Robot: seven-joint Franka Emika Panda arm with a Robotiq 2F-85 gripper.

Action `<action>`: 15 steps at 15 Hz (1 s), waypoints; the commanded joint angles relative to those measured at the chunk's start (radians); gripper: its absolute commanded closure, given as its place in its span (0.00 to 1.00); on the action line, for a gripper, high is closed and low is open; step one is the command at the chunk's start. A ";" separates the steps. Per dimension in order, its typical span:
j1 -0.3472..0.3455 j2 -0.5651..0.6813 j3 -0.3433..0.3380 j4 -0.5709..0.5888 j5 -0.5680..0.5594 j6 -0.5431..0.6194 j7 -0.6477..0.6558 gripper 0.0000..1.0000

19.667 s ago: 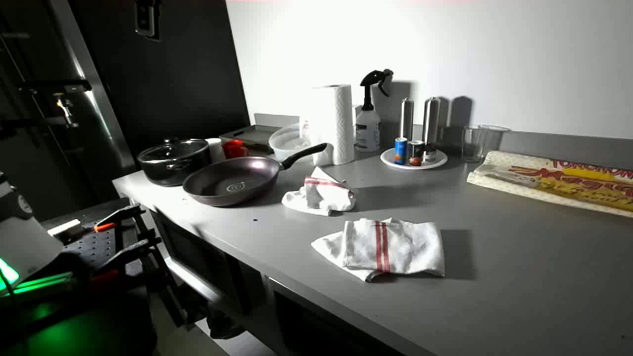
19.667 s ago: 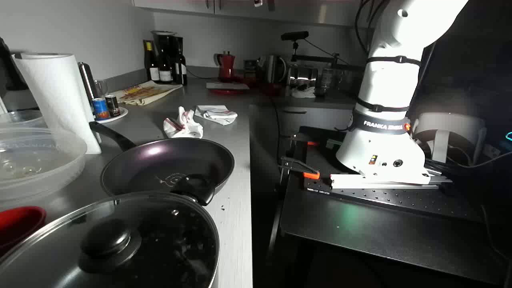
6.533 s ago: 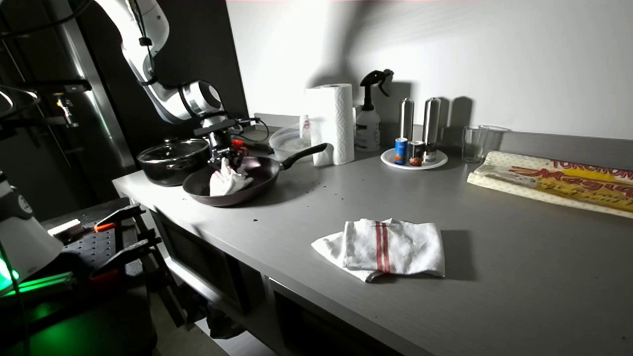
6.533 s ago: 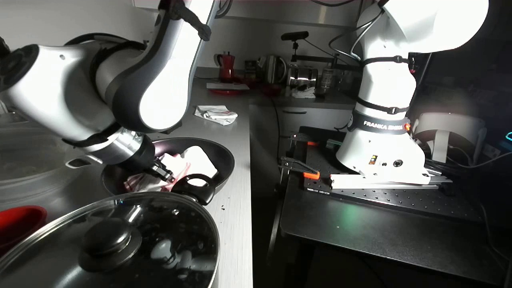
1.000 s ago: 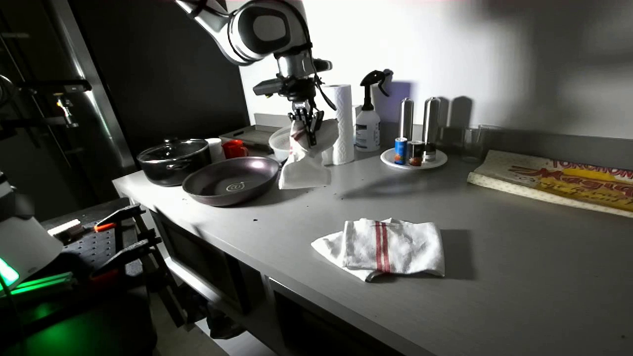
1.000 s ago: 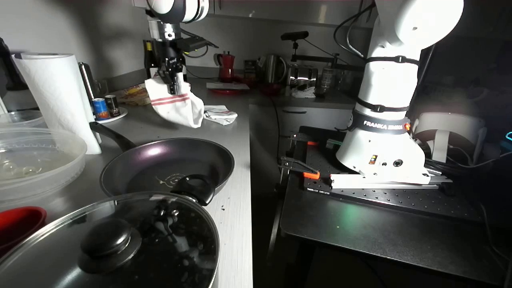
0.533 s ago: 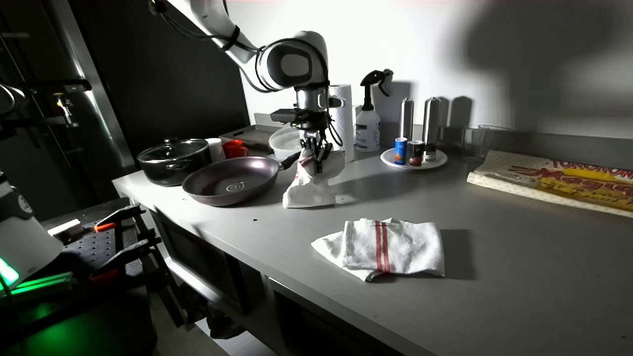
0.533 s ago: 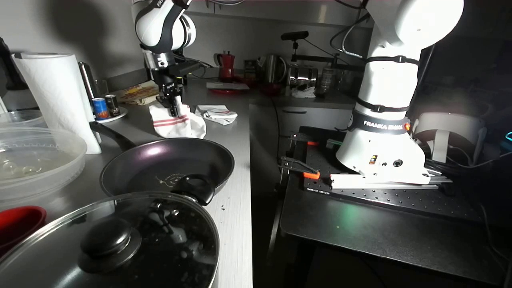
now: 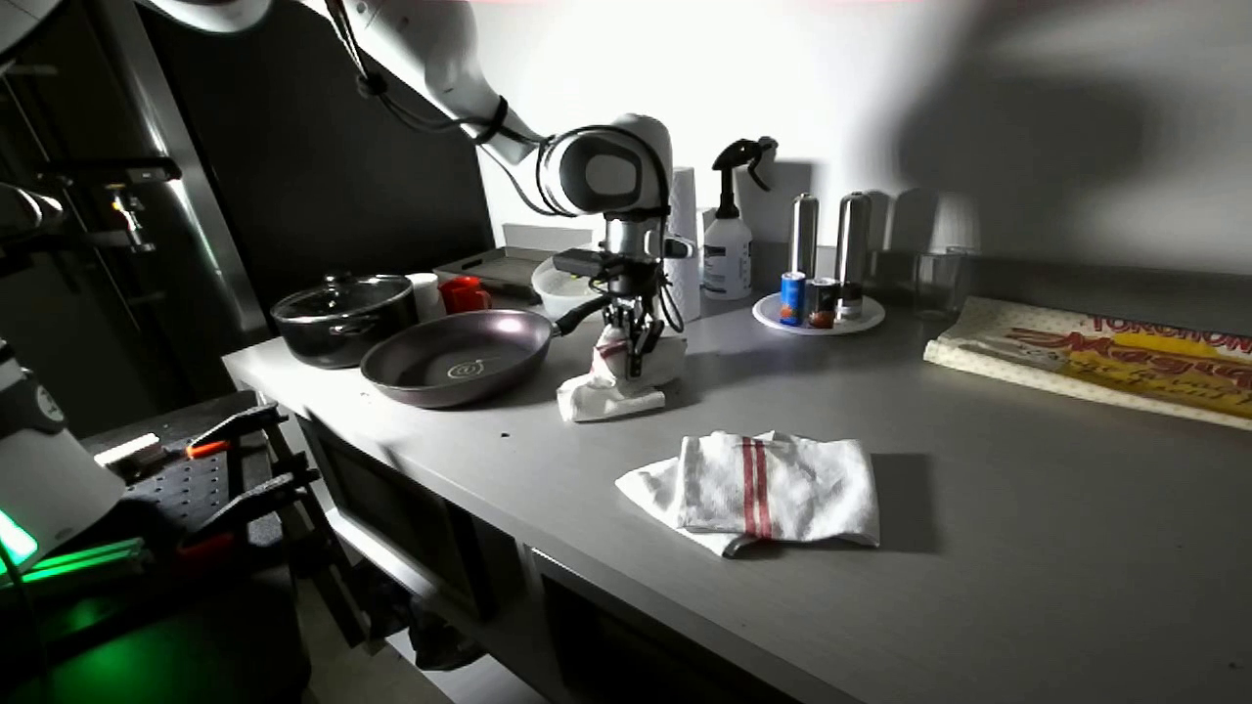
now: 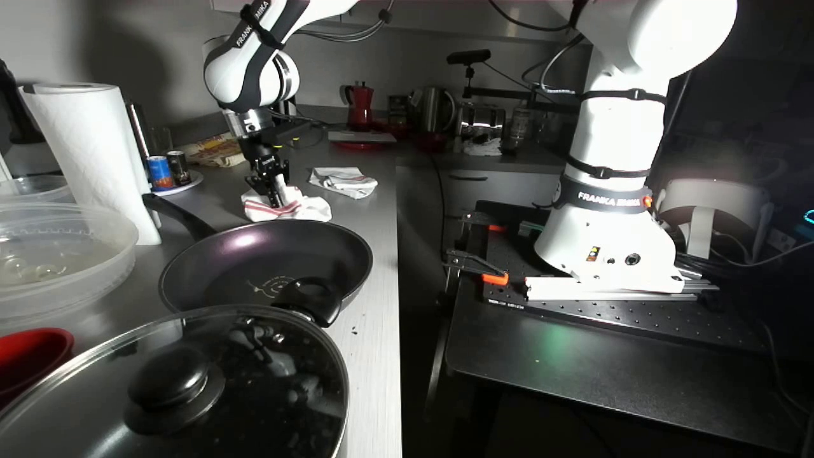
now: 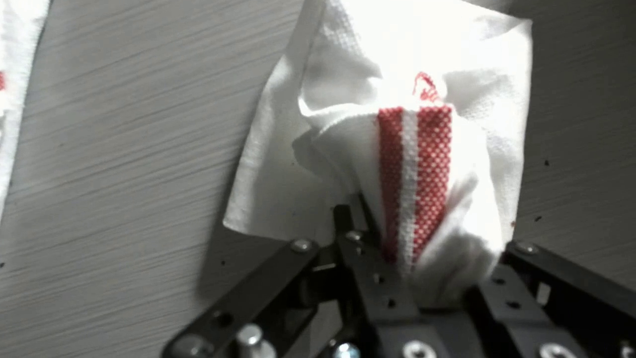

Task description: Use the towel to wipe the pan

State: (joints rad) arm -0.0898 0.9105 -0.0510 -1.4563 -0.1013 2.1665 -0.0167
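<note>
A grey tabletop (image 9: 1027, 528) stretches beneath a harshly lit white wall (image 9: 841, 68). The gripper (image 9: 631, 357) points down at the towel (image 9: 606, 391), which lies crumpled on the tabletop directly below it, a red-striped fold standing up between the fingers (image 11: 343, 219). Whether they clamp that fold or stand loose around it cannot be told. Just beside the towel, toward the tabletop end that carries the lidded pot (image 9: 342, 325), sits the pan (image 9: 445, 357), nothing in it, its long handle (image 9: 583, 314) aimed at the wall-side edge, where a roll of kitchen paper (image 10: 89, 159) stands. On the towel's far side from the pan, a larger folded cloth (image 9: 802, 489) lies closer to the robot-side edge. The step in hand looks like setting the towel down; the next move likely turns on a straight lift off the fold, or, should wiping remain, a sideways carry toward the pan.
</note>
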 commanded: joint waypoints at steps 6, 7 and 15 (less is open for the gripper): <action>-0.001 0.002 0.014 0.058 0.051 -0.027 -0.003 0.03; -0.002 -0.015 0.018 0.039 0.053 -0.016 -0.008 0.01; 0.008 -0.085 0.015 -0.025 0.038 0.016 -0.006 0.00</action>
